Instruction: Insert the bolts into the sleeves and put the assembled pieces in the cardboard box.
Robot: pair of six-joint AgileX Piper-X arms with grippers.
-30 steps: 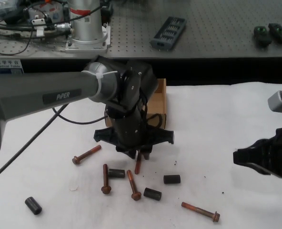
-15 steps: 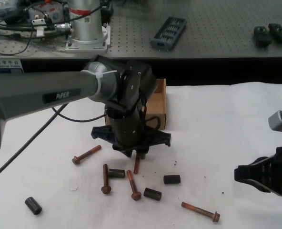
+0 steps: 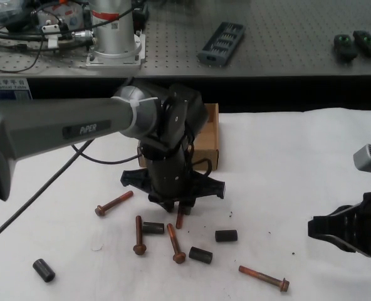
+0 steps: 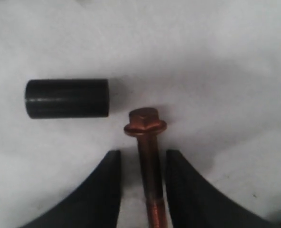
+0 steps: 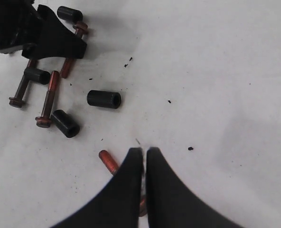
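The left claw [image 4: 143,154] stands spread astride a bolt [image 4: 150,171] on the table [image 4: 216,57], the bolt's head just beyond its tips and beside a sleeve [image 4: 67,98] (the right claw [image 5: 144,149] is pressed together).

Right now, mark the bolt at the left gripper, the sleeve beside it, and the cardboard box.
bolt [image 4: 149,161], left wrist view, shank.
sleeve [image 4: 67,98], left wrist view, side wall.
cardboard box [image 3: 205,155], high view, front wall.
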